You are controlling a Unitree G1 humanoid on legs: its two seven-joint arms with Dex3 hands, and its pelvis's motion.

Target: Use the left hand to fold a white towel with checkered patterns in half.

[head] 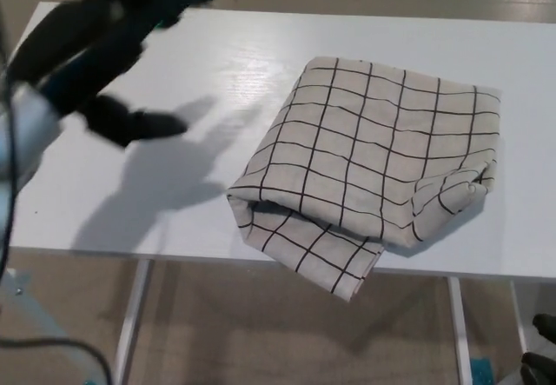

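Note:
A white towel with a black checkered pattern (373,168) lies folded over on the white table (226,63), its near corner hanging past the front edge. My left hand (100,50) is blurred at the upper left, well apart from the towel, open with its fingers spread and holding nothing. My right hand shows only as a small dark tip (540,359) at the bottom right corner, below the table.
The table's front edge (174,253) runs across the lower part of the view, with metal legs (132,324) and brown floor beneath. Bare tabletop lies left of the towel.

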